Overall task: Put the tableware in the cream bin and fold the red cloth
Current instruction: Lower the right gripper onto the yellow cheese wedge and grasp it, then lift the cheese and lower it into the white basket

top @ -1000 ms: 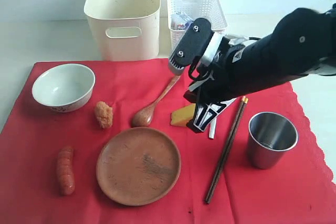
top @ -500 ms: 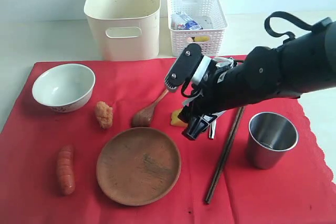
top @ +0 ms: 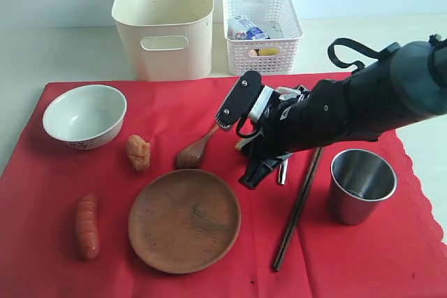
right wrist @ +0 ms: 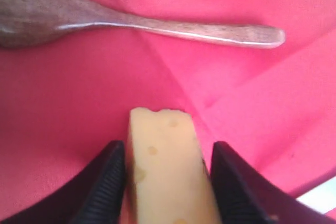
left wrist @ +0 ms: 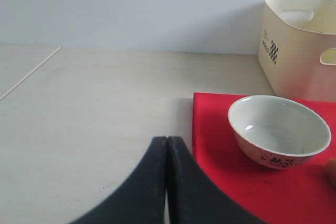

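The red cloth (top: 209,102) lies flat, with the tableware spread on it: white bowl (top: 84,115), wooden plate (top: 184,220), wooden spoon (top: 198,150), chopsticks (top: 299,200), steel cup (top: 361,185). The silver knife (top: 281,171) peeks out beside my right arm. The cream bin (top: 164,19) stands behind the cloth. My right gripper (top: 253,172) is low on the cloth, and it (right wrist: 168,148) is open astride a cheese wedge (right wrist: 165,166), with a gap on one side. My left gripper (left wrist: 167,145) is shut on nothing, over bare table near the bowl (left wrist: 278,129).
A white lattice basket (top: 262,19) holding food items stands to the right of the cream bin. A sausage (top: 87,226) and an orange fried piece (top: 137,152) lie on the cloth's left half. Bare table (left wrist: 94,103) lies left of the cloth.
My right arm has come down and slightly left onto the cloth. The cheese wedge, visible beside the gripper earlier, is now covered by it in the exterior view.
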Tool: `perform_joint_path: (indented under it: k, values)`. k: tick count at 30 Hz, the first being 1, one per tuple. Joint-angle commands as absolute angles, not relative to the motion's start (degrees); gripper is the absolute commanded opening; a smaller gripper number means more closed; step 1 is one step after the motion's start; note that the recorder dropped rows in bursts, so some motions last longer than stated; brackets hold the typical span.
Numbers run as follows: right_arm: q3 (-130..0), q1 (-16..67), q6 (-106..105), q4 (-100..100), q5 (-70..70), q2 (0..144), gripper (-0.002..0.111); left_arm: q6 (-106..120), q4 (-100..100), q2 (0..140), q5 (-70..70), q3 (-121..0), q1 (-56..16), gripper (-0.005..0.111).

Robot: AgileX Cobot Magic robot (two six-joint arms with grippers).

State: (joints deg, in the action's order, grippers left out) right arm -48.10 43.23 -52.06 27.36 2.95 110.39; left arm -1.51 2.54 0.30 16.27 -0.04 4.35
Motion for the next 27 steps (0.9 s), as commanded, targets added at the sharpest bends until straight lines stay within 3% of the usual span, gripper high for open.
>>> perform_joint_path:
  k: [1, 8, 27]
  values:
    - [-48.6, 43.1, -52.5, 27.4, 4.3, 110.6, 0.024, -2.0, 2.3, 0.0, 15.7, 0.0, 4.0, 0.001]
    - [-48.6, 43.1, -52.5, 27.4, 7.0, 110.6, 0.000, -2.0, 2.3, 0.0, 15.7, 0.0, 4.0, 0.001]
    - [-48.6, 43.1, -51.4, 27.0, 8.2, 110.6, 0.000, -2.0, 2.3, 0.0, 15.7, 0.0, 4.0, 0.001]
